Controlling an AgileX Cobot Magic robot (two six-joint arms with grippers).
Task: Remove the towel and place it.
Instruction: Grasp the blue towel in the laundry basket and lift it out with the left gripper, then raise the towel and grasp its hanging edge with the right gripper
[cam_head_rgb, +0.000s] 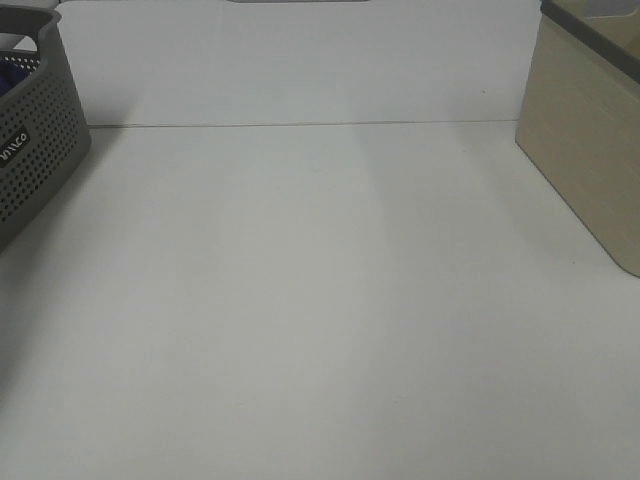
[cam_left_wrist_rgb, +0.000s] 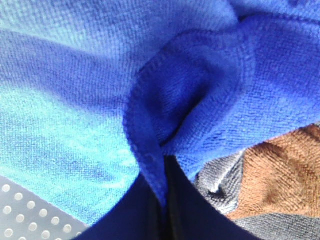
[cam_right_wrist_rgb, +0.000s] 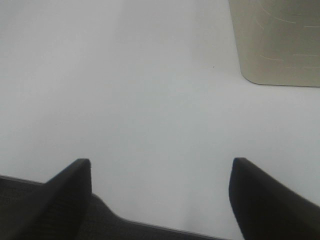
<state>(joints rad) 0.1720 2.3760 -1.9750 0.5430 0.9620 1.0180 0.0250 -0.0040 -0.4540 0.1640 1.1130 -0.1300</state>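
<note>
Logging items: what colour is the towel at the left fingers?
Deep blue towel; left wrist view shows it best.

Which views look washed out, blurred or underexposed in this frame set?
Exterior high: even, flat light, table slightly hazy, basket holes sharp. Left wrist: towel weave crisp, left tool a dark blur. Right wrist: table washed out, right tool soft, dark.
</note>
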